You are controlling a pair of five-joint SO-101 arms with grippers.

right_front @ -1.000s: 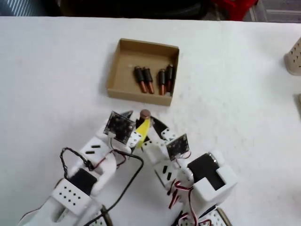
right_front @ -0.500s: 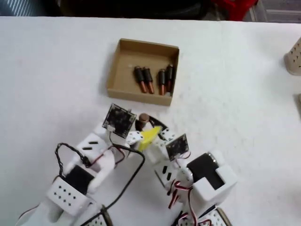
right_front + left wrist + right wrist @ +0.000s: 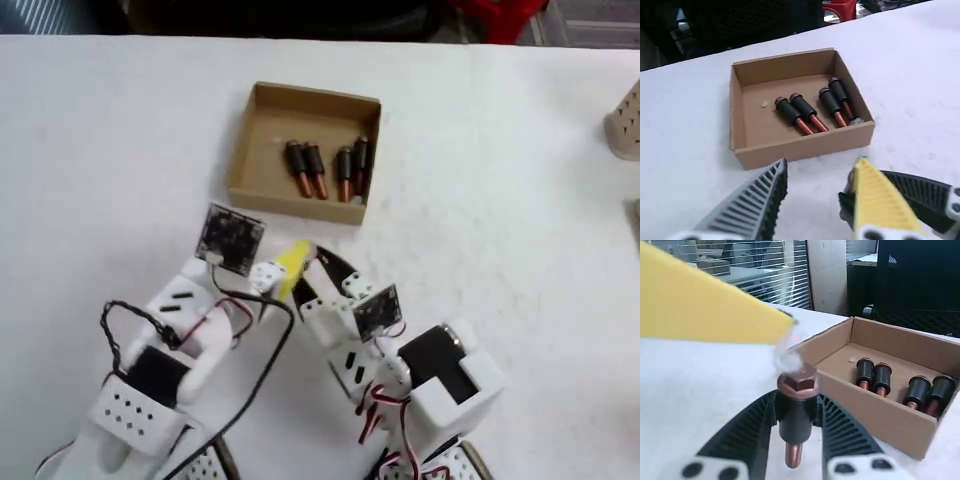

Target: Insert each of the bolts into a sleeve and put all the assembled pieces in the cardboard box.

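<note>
Bolt (image 3: 796,383) in sleeve (image 3: 795,417) stands clamped in right jaws; left jaws gape near cardboard box (image 3: 800,147).

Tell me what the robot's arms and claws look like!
Both arms are chunky white plastic blocks with small black slots and dots. The left arm has a looping black cable; the right arm has red wires. Each wrist carries a square black board. The left gripper has one grey ribbed finger and one yellow pointed finger; the right gripper has two black ribbed fingers.
</note>
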